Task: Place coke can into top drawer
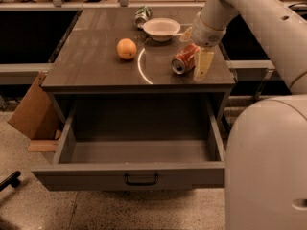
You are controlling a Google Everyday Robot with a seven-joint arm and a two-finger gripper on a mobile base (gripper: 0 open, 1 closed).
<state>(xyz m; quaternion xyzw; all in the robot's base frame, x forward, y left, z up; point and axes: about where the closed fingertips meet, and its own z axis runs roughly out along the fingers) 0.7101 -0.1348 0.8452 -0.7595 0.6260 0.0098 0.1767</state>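
Your gripper [194,63] at right front of tabletop [91,66], over coke can [183,61] lying on its side; jaws do not pinch it yet. Top drawer [139,174] open below. Orange [126,48], bowl [161,28], green can [142,16] behind. Speckled floor [144,214]; cardboard box [31,111] at left.

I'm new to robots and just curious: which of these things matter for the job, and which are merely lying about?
For the job: coke can, on its side; top drawer, open; gripper, at the can.
Lying about: orange; bowl; green can; cardboard box.
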